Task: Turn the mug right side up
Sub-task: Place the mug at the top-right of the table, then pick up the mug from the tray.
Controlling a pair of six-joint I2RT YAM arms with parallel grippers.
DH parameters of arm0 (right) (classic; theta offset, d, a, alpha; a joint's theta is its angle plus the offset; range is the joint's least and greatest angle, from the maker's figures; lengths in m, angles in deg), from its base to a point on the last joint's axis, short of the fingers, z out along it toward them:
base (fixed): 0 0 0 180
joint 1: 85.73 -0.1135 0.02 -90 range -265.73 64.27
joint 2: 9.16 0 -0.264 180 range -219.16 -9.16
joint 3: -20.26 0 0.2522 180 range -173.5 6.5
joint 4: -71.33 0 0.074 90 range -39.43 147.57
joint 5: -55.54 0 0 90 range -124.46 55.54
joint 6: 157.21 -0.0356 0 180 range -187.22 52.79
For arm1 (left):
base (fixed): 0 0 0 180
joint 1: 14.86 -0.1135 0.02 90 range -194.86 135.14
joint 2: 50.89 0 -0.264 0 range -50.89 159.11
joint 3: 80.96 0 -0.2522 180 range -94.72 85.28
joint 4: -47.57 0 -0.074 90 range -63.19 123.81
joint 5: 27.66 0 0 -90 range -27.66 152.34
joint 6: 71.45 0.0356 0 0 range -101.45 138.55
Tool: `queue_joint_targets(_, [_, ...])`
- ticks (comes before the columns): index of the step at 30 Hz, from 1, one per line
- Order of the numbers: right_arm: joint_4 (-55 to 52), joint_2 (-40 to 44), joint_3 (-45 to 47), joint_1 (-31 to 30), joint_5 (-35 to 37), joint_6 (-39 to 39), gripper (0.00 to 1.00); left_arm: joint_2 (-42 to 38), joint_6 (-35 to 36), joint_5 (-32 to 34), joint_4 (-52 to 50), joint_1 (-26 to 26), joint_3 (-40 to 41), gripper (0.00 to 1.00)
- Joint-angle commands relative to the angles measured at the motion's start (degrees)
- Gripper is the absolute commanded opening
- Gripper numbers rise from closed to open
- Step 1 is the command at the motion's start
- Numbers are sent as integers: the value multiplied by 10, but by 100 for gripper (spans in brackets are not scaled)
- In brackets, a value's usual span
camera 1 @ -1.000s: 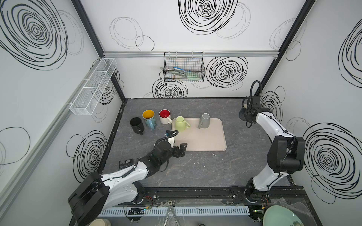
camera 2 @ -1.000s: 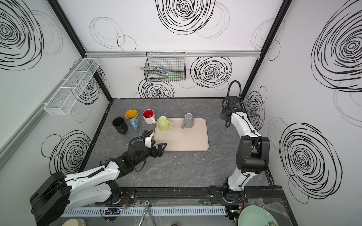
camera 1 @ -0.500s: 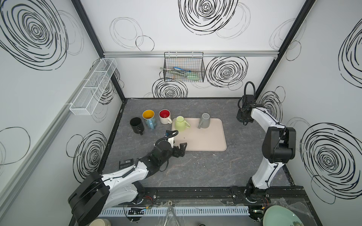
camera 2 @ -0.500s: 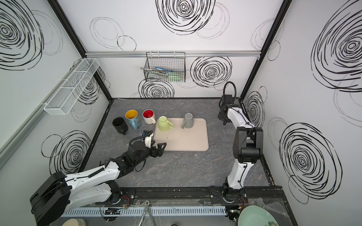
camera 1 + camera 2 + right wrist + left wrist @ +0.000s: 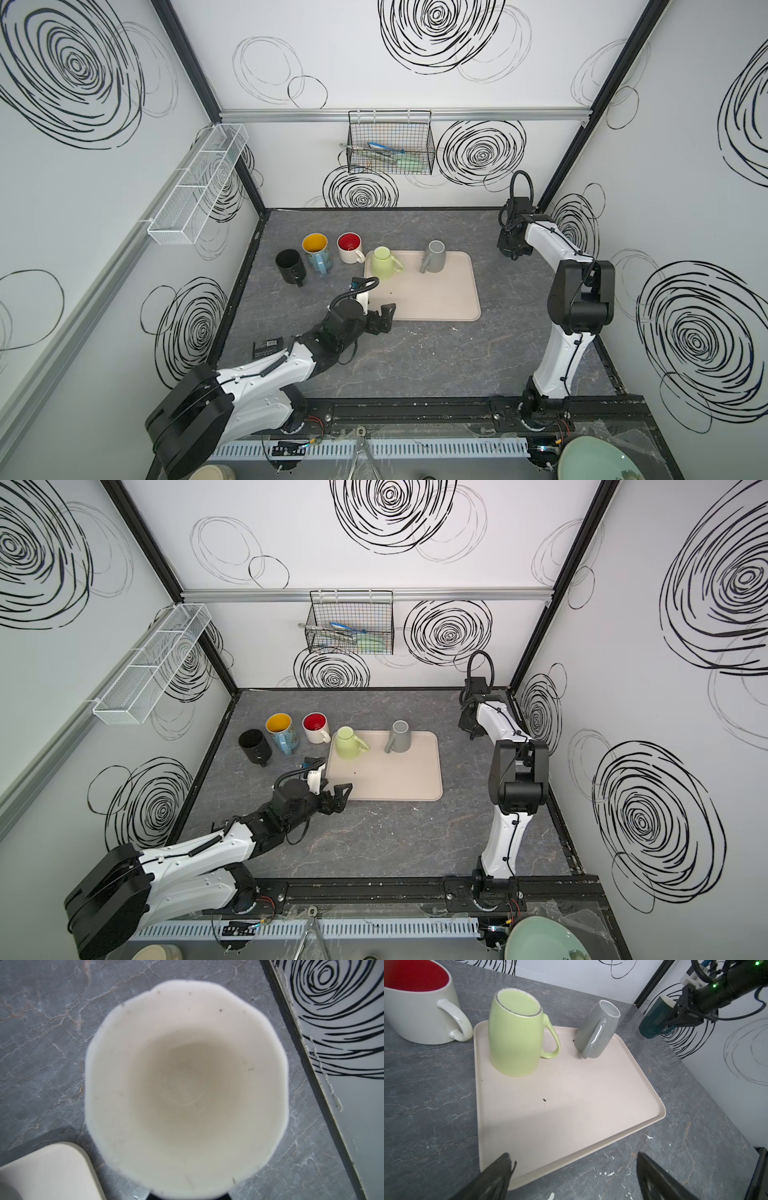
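Observation:
The mug (image 5: 652,1022) is dark teal outside and cream inside (image 5: 187,1084). It is mouth up over the table's back right corner, near the right wall. My right gripper (image 5: 673,1019) is shut on its side near the rim. In both top views the right wrist (image 5: 513,245) covers the mug. In the right wrist view the mug hides the jaws. My left gripper (image 5: 384,318) stands open and empty at the near left corner of the beige tray (image 5: 436,299), one fingertip (image 5: 506,1159) over the tray edge.
A light green mug (image 5: 382,262) and a grey mug (image 5: 434,257) stand upside down on the tray's far side. Left of the tray, a red-lined mug (image 5: 349,247), a yellow-lined blue mug (image 5: 316,251) and a black mug (image 5: 291,266) stand upright. A wire basket (image 5: 390,153) hangs on the back wall.
The right arm's elbow has swung in from the right wall and now stands more upright. Its wrist, still holding the mug, has dropped slightly near the back right corner. The left arm has not moved.

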Motion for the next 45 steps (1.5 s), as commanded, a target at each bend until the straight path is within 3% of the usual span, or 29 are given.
queue_joint_targets(1, [-9,-3,-35,-2,19,5,31,1,10,11,7,2,-8,96])
queue_joint_targets(7, [-6,2,-35,-1,14,5,70,-2,11,10,8,2,-7,96])
queue_joint_targets(14, [14,52,-12,-9,6,4,74,2,10,11,5,1,-8,96])
queue_joint_targets(22, [41,165,62,-20,-42,-20,77,-13,9,20,8,2,0,96])
queue_joint_targets(36, [281,461,415,-33,-261,-1,90,-1,-12,10,25,3,6,96])
queue_joint_targets(41, [342,538,505,-33,-289,-12,100,2,-23,-13,27,4,4,96])
queue_joint_targets(45, [368,563,556,-33,-307,-12,100,-3,-23,1,35,13,10,96])
